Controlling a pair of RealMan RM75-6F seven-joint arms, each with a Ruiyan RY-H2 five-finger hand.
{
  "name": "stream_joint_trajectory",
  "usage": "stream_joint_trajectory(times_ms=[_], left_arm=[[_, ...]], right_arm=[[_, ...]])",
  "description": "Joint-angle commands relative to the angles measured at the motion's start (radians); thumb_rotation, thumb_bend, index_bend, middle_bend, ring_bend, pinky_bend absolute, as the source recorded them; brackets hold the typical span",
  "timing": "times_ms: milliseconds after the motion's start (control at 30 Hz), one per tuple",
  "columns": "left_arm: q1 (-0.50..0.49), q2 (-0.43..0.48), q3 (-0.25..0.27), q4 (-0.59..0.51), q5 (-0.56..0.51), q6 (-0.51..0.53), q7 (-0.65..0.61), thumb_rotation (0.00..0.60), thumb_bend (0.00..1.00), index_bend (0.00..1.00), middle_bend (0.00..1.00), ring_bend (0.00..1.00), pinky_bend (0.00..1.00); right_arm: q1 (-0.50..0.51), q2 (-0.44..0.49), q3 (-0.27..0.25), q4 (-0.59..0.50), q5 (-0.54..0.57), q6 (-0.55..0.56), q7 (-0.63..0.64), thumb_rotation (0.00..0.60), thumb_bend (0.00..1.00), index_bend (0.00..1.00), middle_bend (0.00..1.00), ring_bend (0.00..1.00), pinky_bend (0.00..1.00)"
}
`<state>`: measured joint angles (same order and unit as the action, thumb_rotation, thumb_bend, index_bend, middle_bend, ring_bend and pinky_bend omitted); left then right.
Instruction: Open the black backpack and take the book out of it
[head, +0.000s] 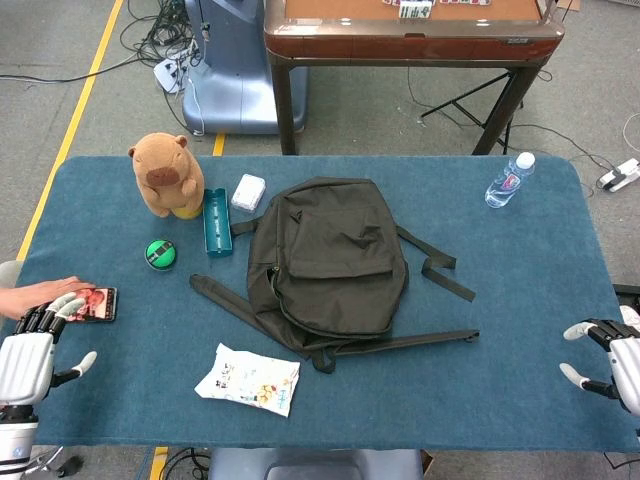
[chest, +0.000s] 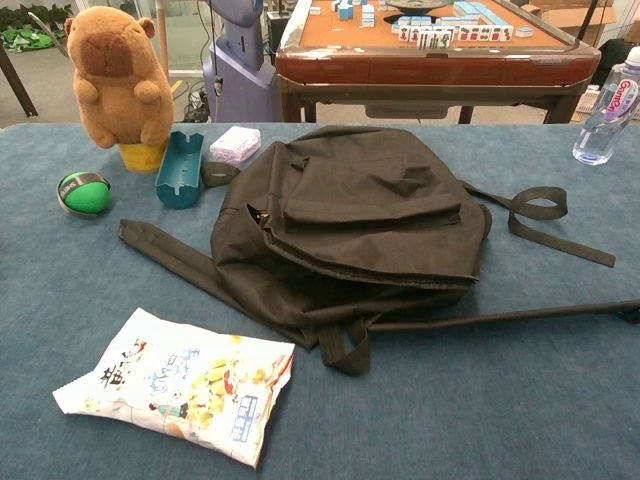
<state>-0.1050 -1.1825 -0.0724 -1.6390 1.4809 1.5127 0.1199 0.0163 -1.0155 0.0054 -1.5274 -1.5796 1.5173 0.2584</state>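
The black backpack (head: 325, 265) lies flat in the middle of the blue table, unzipped, with its straps trailing out to the left and right. The chest view shows the backpack (chest: 360, 225) with its front pocket flap facing up. No book shows in either view. My left hand (head: 30, 355) sits at the table's near left corner, fingers apart and holding nothing, well away from the backpack. At the near right edge, my right hand (head: 610, 365) is also empty with its fingers spread. Neither hand appears in the chest view.
Left of the backpack are a capybara plush (head: 167, 175), a teal case (head: 216, 221), a white tissue pack (head: 248, 192) and a green ball (head: 159, 253). A snack bag (head: 248, 380) lies in front. A water bottle (head: 508, 180) stands far right. A person's hand (head: 35, 296) touches a phone (head: 92, 304) by my left hand.
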Motion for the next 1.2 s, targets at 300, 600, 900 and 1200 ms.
stream_joint_trajectory(times_ms=[300,600,900,1200], left_arm=[[-0.005,0.014,0.006,-0.018,-0.014,-0.023,0.027,0.600,0.22,0.23,0.17,0.17,0.14],[-0.014,0.017,0.007,-0.016,0.004,-0.029,0.007,0.600,0.22,0.23,0.17,0.17,0.14],[-0.113,0.050,0.009,-0.012,0.100,-0.135,-0.148,0.600,0.22,0.24,0.17,0.17,0.14],[-0.297,-0.013,-0.005,0.059,0.222,-0.278,-0.314,0.600,0.22,0.24,0.17,0.17,0.14]], right_arm=[[0.003,0.000,0.002,-0.003,0.004,-0.004,-0.003,0.600,0.14,0.44,0.43,0.35,0.39],[0.002,-0.002,0.008,0.001,0.006,0.005,0.000,0.600,0.14,0.44,0.43,0.35,0.39],[0.003,0.000,0.042,-0.014,0.023,0.042,-0.035,0.600,0.14,0.44,0.43,0.35,0.39],[0.010,0.013,0.046,-0.048,0.023,0.034,-0.068,0.600,0.15,0.44,0.43,0.35,0.39]])
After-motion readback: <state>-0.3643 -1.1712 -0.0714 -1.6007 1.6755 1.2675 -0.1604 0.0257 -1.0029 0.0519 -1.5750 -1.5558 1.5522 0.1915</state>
